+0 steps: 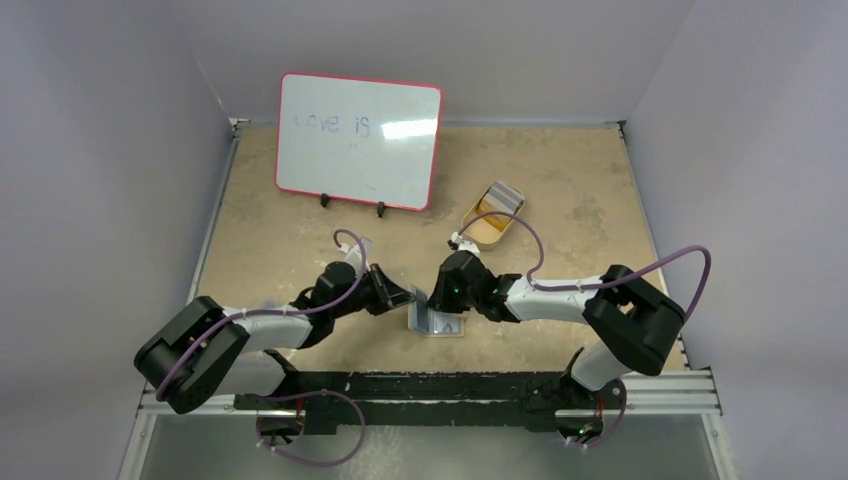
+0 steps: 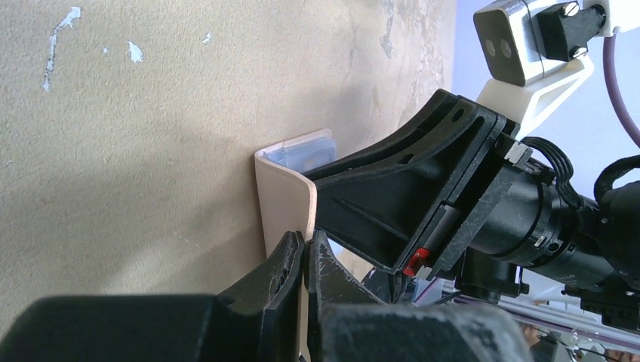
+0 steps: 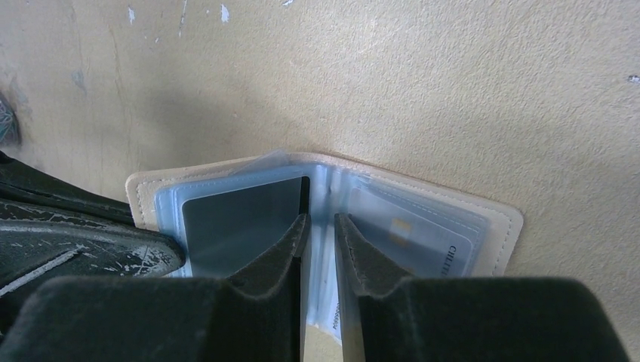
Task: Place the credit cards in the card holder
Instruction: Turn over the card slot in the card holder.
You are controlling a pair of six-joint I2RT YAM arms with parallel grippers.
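The tan card holder [image 1: 437, 322] lies open near the front middle of the table, one cover raised. My left gripper [image 1: 402, 297] is shut on that raised tan cover [image 2: 283, 196], fingertips [image 2: 306, 241] pinching its edge. My right gripper [image 1: 432, 298] is over the open inside [image 3: 483, 207], jaws opening slightly astride the middle fold between the two pockets. A dark card [image 3: 241, 219] fills the left pocket. A pale card with a chip [image 3: 415, 234] fills the right pocket. More cards [image 1: 503, 196] rest in the dish.
A tan oval dish [image 1: 485, 228] sits behind and to the right of the grippers. A red-rimmed whiteboard [image 1: 358, 140] stands at the back left. The two grippers almost touch over the holder; the right one's black fingers [image 2: 392, 196] show in the right half of the left wrist view.
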